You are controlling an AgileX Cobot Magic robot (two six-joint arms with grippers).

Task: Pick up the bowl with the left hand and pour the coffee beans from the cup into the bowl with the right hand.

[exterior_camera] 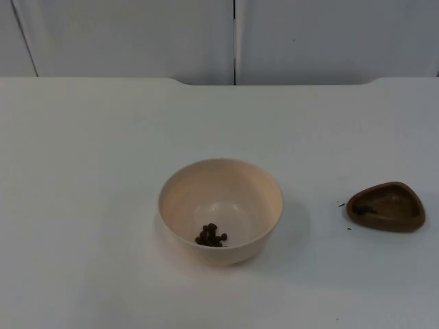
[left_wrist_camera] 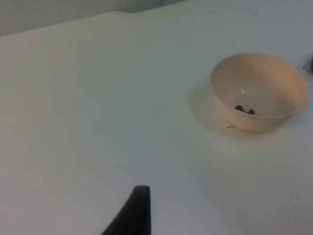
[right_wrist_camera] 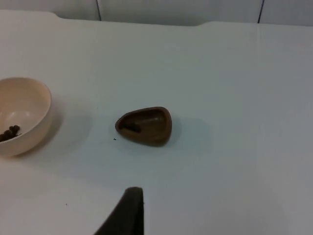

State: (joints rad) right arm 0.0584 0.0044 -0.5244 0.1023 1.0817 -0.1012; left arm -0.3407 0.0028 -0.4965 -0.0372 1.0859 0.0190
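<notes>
A cream bowl (exterior_camera: 180,199) stands upright on the white table, a little right of centre, with a small heap of coffee beans (exterior_camera: 211,235) on its bottom. To its right sits a small brown wooden cup (exterior_camera: 386,206), teardrop-shaped, its hollow dark with a trace of something inside. My left gripper (left_wrist_camera: 134,215) is pulled back, well short of the bowl (left_wrist_camera: 266,78) and its beans (left_wrist_camera: 244,109). The right gripper (right_wrist_camera: 128,213) is also back, short of the cup (right_wrist_camera: 145,126), with the bowl (right_wrist_camera: 32,105) off to one side of it. Neither touches anything.
A grey partition wall (exterior_camera: 233,38) closes the table's far edge. A few dark specks (exterior_camera: 341,204) lie on the table just left of the cup.
</notes>
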